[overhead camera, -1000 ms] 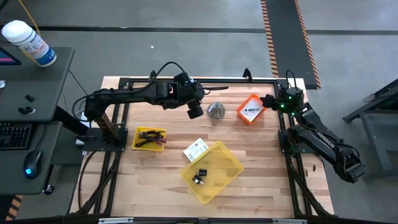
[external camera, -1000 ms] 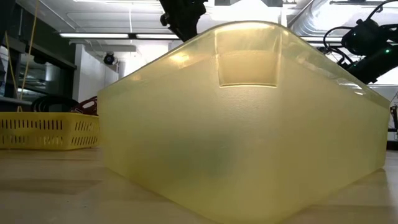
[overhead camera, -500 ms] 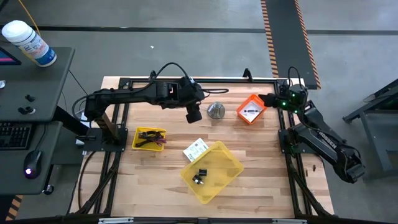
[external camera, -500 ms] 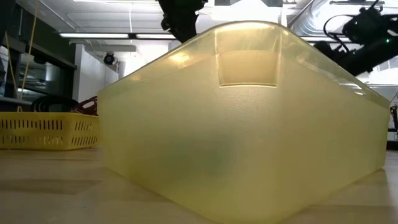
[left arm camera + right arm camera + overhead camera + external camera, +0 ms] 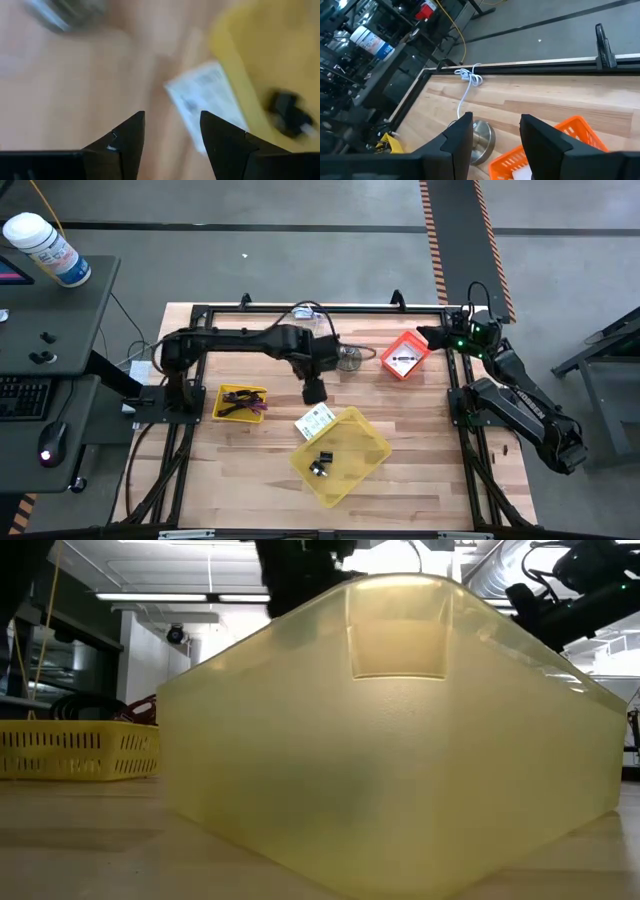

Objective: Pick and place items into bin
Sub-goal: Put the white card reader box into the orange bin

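At the far left, off the table, a white plastic bottle with a blue label (image 5: 40,246) stands on a dark side desk (image 5: 60,310). On the light wooden slatted table (image 5: 260,480), toward its left edge, sits a small yellow slotted basket (image 5: 240,402) holding thin dark and purple stick-like items (image 5: 243,406); the low view shows the same basket at the left, on the table surface. The left arm reaches across the far half of the table, and the left gripper (image 5: 171,131) hangs over the table centre with its two dark fingers (image 5: 127,137) spread apart and nothing between them. Directly below and just ahead of it lies a white printed label card (image 5: 207,102), flat on the wood and just beside the far-left rim of the large translucent yellow plastic bin (image 5: 370,442); whether the card touches the rim cannot be told. Inside the bin rests a small black clip (image 5: 321,463). The bin stands in the near centre of the table and fills most of the low view. Beyond the left gripper, at the far centre, stands a silver cone-shaped metal piece (image 5: 349,357), and a thin white coiled cable (image 5: 468,80) lies by the far table edge. To its right sits a small orange slotted basket (image 5: 405,356) containing a white card with a black mark (image 5: 405,360). At the far right corner, the right gripper (image 5: 496,131) is held above the table near the orange basket, its fingers apart and empty.
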### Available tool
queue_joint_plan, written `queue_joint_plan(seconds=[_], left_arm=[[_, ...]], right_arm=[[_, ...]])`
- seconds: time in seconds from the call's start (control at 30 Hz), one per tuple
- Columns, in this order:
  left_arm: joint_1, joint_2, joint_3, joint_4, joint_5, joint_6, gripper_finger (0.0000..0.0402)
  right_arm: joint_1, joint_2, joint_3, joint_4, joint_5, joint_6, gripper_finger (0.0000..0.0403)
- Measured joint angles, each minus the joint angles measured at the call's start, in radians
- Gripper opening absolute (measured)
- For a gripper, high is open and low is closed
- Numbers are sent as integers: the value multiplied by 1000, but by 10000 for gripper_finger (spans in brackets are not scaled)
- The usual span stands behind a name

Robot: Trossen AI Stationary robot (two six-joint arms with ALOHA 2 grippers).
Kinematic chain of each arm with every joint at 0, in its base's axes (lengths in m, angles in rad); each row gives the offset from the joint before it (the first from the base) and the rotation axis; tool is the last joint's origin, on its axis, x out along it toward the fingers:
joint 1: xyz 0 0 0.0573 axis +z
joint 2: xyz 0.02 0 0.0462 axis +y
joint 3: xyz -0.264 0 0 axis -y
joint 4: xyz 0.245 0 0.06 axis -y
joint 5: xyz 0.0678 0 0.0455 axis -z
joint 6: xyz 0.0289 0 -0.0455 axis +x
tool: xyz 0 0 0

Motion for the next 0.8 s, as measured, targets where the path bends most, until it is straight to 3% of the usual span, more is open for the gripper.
queue_joint_plan(seconds=[0.13, 0.53, 0.8], left_arm=[[0, 64, 0, -37, 143, 0, 177], [0, 169, 1, -155, 153, -2, 177], [0, 179, -28, -139, 159, -24, 177]], right_arm=[[9, -2, 0, -2, -14, 3, 156], [49, -5, 0, -3, -14, 24, 148], [54, -5, 0, -4, -13, 24, 148]])
